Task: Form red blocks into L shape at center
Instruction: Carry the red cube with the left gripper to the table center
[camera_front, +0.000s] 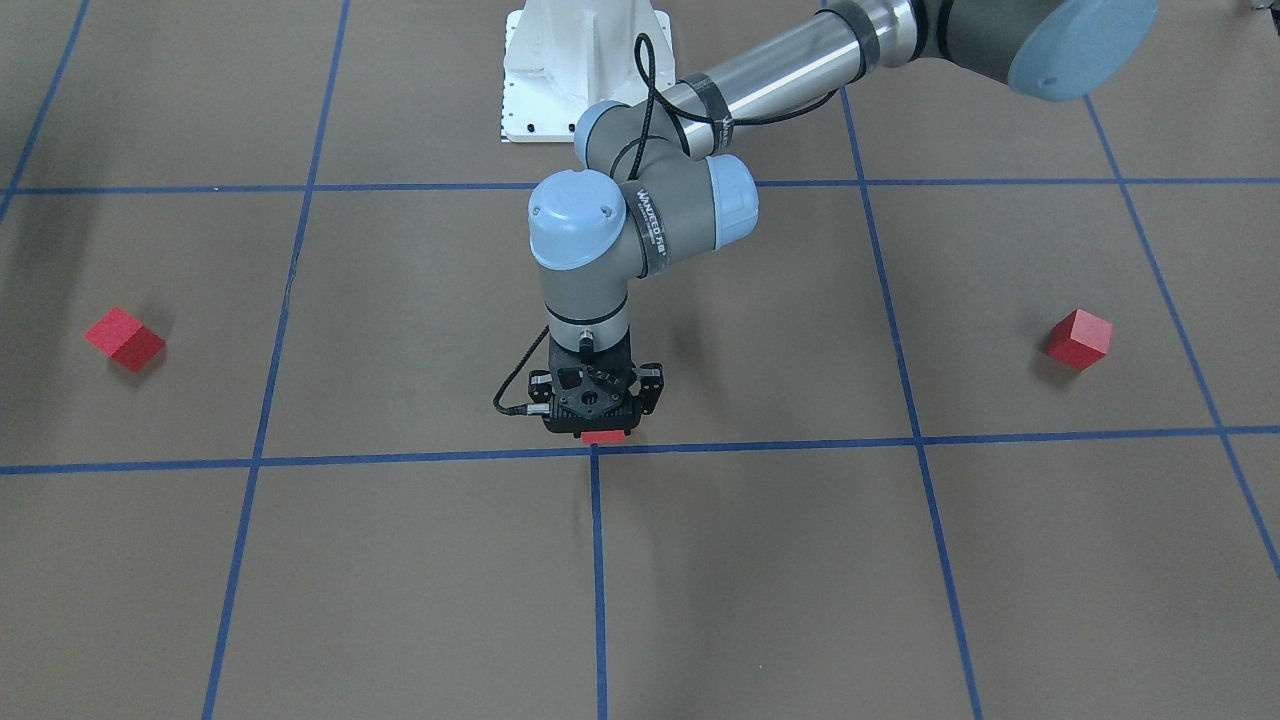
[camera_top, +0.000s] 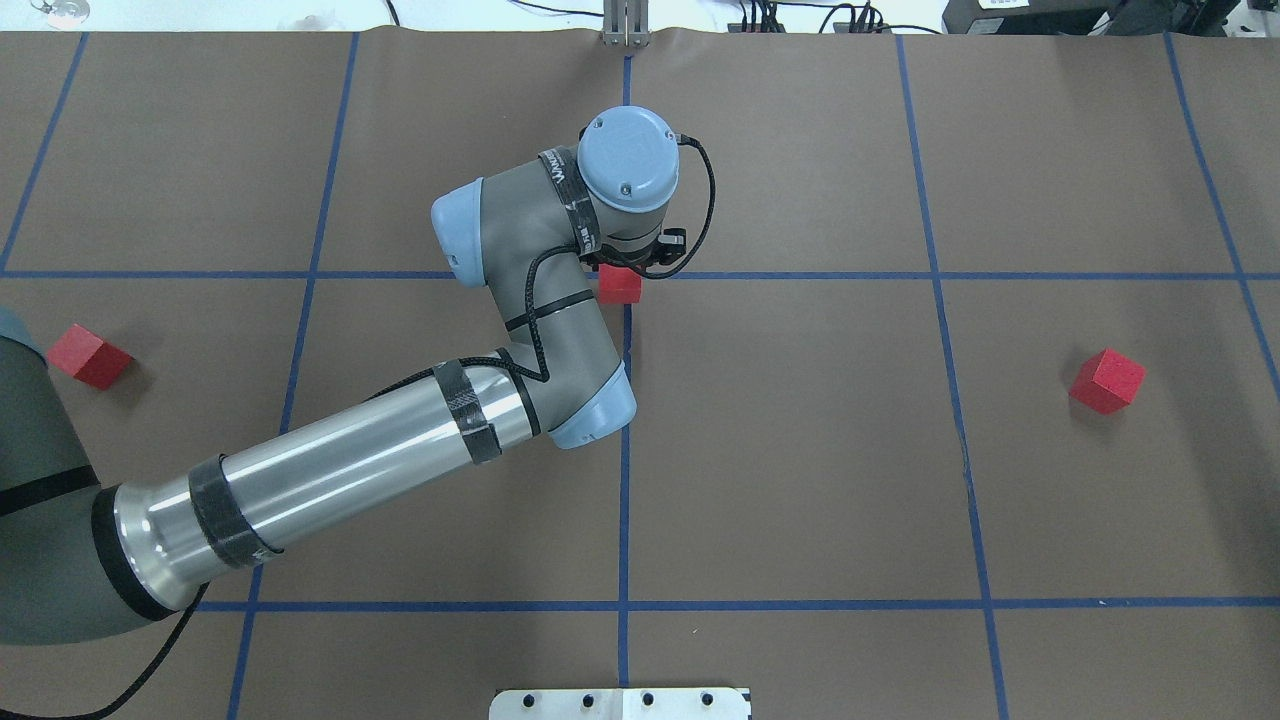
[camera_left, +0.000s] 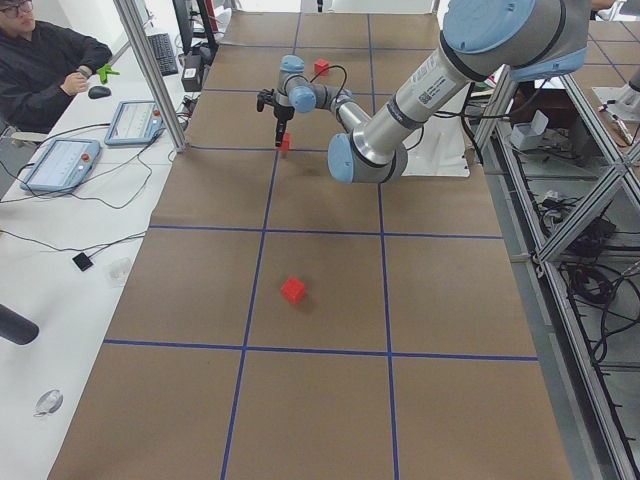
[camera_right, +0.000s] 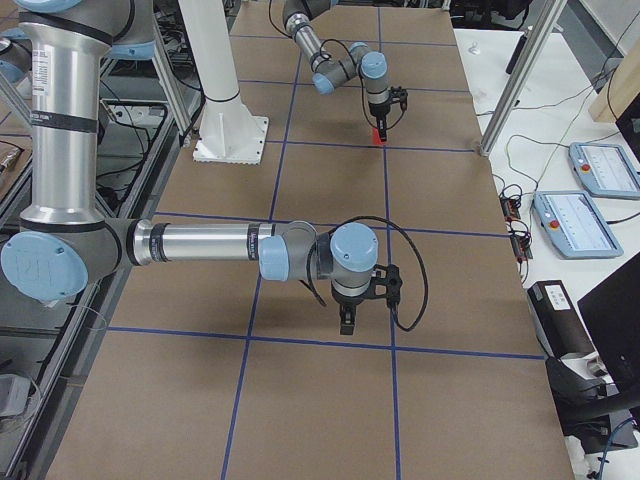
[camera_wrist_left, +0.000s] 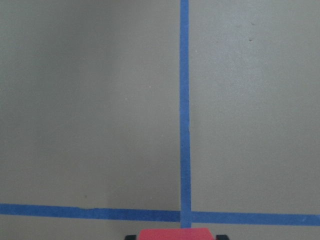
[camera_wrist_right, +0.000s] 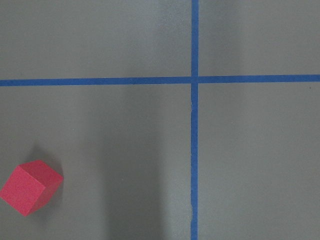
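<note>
My left gripper (camera_front: 603, 430) is shut on a red block (camera_front: 603, 436) and points straight down, right at the center tape crossing (camera_front: 595, 448). The overhead view shows this block (camera_top: 619, 284) under the wrist, beside the crossing (camera_top: 627, 275). In the left wrist view its top edge (camera_wrist_left: 175, 234) lies just below the crossing (camera_wrist_left: 185, 216). A second red block (camera_front: 1080, 339) lies on the robot's left, a third (camera_front: 124, 338) on its right. The right wrist view shows one block (camera_wrist_right: 30, 187). My right gripper (camera_right: 345, 322) hangs over the floor; I cannot tell its state.
The white robot base plate (camera_front: 580, 70) stands behind the center. Blue tape lines grid the brown surface. An operator (camera_left: 40, 60) sits at a side table with tablets (camera_left: 60, 165). Frame posts (camera_right: 520, 80) stand along the table's edge.
</note>
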